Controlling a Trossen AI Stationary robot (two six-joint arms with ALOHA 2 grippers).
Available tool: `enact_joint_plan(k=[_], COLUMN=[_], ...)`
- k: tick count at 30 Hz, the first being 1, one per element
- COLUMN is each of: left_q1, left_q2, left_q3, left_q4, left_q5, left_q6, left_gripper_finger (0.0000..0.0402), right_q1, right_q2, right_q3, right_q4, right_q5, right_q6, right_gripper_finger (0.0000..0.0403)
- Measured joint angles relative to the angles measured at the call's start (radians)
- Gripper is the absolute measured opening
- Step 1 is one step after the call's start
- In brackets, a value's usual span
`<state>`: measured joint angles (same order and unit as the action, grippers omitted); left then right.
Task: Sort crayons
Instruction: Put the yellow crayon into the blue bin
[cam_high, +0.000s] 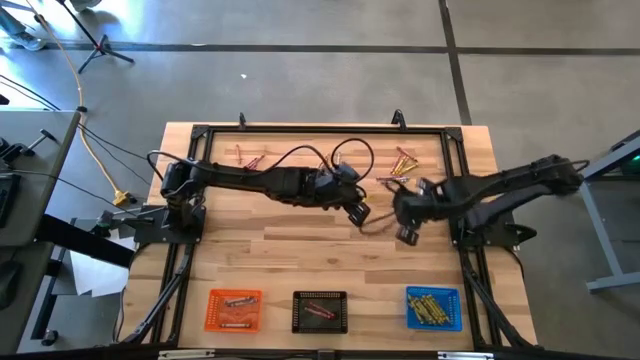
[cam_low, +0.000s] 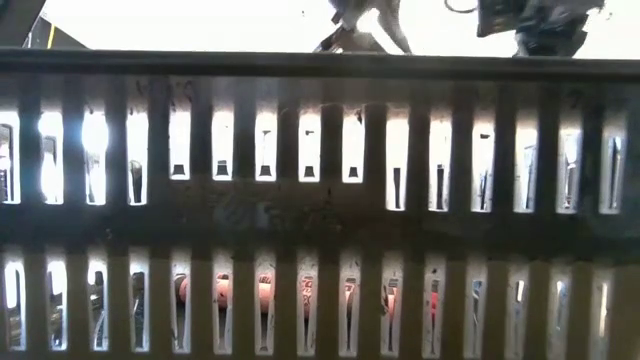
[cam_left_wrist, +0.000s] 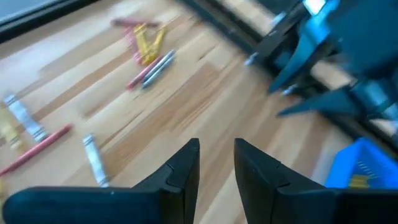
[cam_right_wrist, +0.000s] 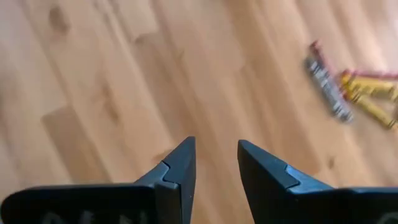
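Crayons lie loose on the wooden table: a red group left of centre, a red and yellow one right (cam_high: 405, 160) of centre, and a few near the middle (cam_high: 385, 181). My left gripper (cam_high: 358, 212) hangs over the table's middle, open, with bare wood between its fingers (cam_left_wrist: 216, 144). In its wrist view a yellow-red cluster (cam_left_wrist: 144, 46), a grey crayon (cam_left_wrist: 94, 160) and a red crayon (cam_left_wrist: 37, 149) lie ahead. My right gripper (cam_high: 407, 235) hangs just right of it, open and holding nothing (cam_right_wrist: 216, 142), with a grey and yellow crayons (cam_right_wrist: 348, 87) off to one side.
Three square trays stand along the near edge: orange (cam_high: 233, 310), black (cam_high: 320, 311) and blue (cam_high: 434, 308), each with crayons inside. A black frame (cam_high: 300, 128) borders the table. In the low view, a slotted tray wall (cam_low: 320, 210) blocks most of the scene.
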<state>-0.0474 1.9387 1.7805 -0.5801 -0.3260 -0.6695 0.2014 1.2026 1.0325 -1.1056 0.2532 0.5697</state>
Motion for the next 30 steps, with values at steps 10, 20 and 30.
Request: enact_joint_plan(k=[10, 20, 30], left_q1=[0.040, 0.136, 0.336], left_q2=[-0.010, -0.010, -0.010], left_q3=[0.000, 0.000, 0.000], left_q4=[-0.307, -0.474, -0.507], left_q5=[-0.024, 0.006, 0.007], left_q6=[-0.065, 0.259, 0.609], left_gripper_finger=[0.0085, 0.0085, 0.0085], right_q1=[-0.296, -0.502, -0.575], right_q2=[0.033, 0.229, 0.444], right_q3=[0.000, 0.000, 0.000], right_q4=[0.221, 0.396, 0.392], right_q5=[-0.102, -0.220, -0.247], right_q6=[-0.334, -0.397, -0.108], right_gripper_finger=[0.0106, 0.0106, 0.0106])
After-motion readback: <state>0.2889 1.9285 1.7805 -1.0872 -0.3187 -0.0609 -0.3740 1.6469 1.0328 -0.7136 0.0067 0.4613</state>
